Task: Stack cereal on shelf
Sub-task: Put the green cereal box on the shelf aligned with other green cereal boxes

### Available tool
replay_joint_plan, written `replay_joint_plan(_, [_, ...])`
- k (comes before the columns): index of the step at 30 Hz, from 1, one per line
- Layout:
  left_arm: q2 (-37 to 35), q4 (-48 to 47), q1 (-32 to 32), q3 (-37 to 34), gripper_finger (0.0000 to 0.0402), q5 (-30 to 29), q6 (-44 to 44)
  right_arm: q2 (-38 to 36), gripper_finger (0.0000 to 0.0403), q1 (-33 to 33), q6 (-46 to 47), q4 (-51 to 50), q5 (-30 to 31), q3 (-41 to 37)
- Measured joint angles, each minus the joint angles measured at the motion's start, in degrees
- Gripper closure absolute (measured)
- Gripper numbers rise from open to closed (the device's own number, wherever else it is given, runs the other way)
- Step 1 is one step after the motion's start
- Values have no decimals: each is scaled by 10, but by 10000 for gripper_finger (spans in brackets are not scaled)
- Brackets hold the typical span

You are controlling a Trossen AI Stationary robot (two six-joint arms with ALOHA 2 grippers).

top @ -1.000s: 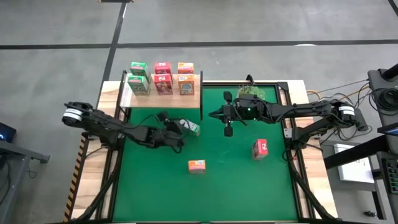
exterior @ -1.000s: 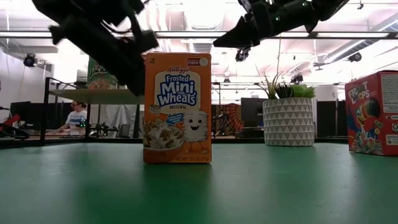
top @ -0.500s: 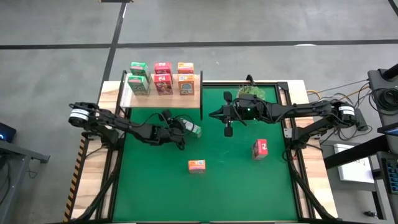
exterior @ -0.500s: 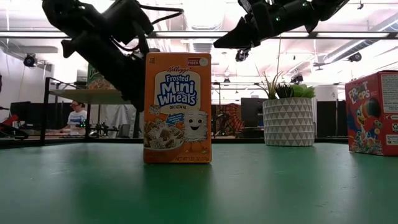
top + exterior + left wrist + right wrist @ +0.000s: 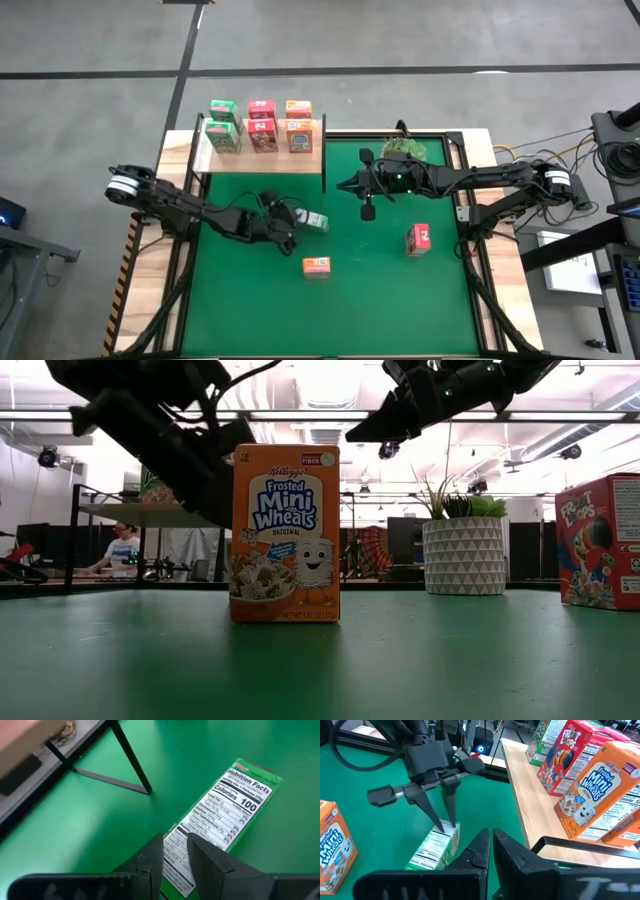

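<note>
Grey concrete floor (image 5: 400,35) around the green-topped desk (image 5: 390,300); bright ceiling strip lights (image 5: 330,380); white patterned plant pot (image 5: 464,556).

You have a green mat (image 5: 380,290) covering the desk (image 5: 505,300), whose light wood shows at both sides. A potted plant (image 5: 462,545) in a white patterned pot stands near the far right corner. Beyond the desk, a person (image 5: 122,547) sits in the room, and cables (image 5: 520,152) trail to the right.
</note>
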Motion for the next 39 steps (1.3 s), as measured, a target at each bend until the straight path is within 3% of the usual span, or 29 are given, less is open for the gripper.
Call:
replay_joint_plan(9, [-27, -65, -49, 0, 326, 3, -47, -4, 390, 0, -1, -20, 0, 0])
replay_joint_plan(21, [-75, -67, -68, 0, 326, 7, 42, -15, 390, 0, 14, -128, 0, 0])
replay_joint_plan(26, [-74, -67, -68, 0, 323, 132, 34, -14, 390, 0, 18, -132, 0, 0])
replay_joint_plan(29, [-66, -68, -70, 0, 303, 169, 25, -14, 390, 0, 20, -130, 0, 0])
replay_joint_plan(35, [-48, -79, -71, -1, 236, 148, 30, -12, 390, 0, 27, -129, 0, 0])
replay_joint_plan(39, [-32, -83, -71, -1, 221, 148, 26, -12, 390, 0, 27, -128, 0, 0])
